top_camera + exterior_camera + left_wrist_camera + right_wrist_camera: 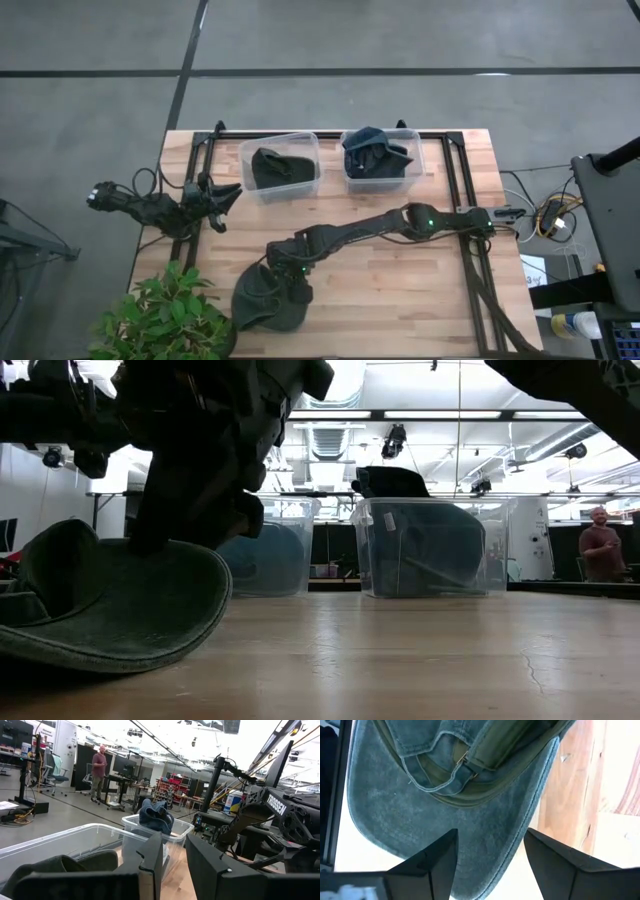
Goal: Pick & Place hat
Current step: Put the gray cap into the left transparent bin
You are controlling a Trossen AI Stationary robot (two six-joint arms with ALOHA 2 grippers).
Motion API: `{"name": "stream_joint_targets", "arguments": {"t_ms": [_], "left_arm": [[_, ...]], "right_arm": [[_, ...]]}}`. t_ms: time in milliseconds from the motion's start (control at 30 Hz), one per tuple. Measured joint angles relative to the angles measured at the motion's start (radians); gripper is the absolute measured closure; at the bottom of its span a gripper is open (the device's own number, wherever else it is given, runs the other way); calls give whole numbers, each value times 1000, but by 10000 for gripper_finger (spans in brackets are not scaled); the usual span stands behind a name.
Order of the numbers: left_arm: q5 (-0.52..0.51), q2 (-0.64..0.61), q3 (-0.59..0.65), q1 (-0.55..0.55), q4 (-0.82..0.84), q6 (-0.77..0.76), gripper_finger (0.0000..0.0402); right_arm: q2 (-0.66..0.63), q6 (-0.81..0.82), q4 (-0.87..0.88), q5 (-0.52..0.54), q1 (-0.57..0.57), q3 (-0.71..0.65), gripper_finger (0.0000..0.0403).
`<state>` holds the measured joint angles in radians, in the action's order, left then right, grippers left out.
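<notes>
Dark green-grey cloth marks the task's thing: a soft brimmed denim hat (268, 298) lying on the pale wooden worktop (400, 290) at the lower left of the high view, just beside a leafy green potted plant (160, 315). The right tool (288, 268) hangs right over the hat's upper edge, its arm stretched across from the right side of the frame; in the right wrist view both dark fingers (432, 857) stand spread apart with the brim showing between them, nothing clamped yet, which reads as a line-up for a pinch on the brim. The left tool (222, 197) waits near the upper left of the worktop, by the black metal frame (205, 150); its fingers are parted and empty. Across the top of the worktop stand two clear plastic bins, the left bin (280, 168) holding a dark cap and the right bin (380, 160) a bluish one, so these look like the drop places. Between hat and bins the wood lies bare; the plant crowding the hat's left side is the likeliest thing to snag a lift
</notes>
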<state>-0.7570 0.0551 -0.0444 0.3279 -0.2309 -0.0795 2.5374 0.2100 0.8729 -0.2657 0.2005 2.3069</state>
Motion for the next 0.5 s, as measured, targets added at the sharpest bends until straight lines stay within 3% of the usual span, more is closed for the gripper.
{"name": "stream_joint_targets", "arguments": {"t_ms": [500], "left_arm": [[0,0,0,-1,1,0,321]], "right_arm": [[0,0,-5,0,0,-13,184]]}}
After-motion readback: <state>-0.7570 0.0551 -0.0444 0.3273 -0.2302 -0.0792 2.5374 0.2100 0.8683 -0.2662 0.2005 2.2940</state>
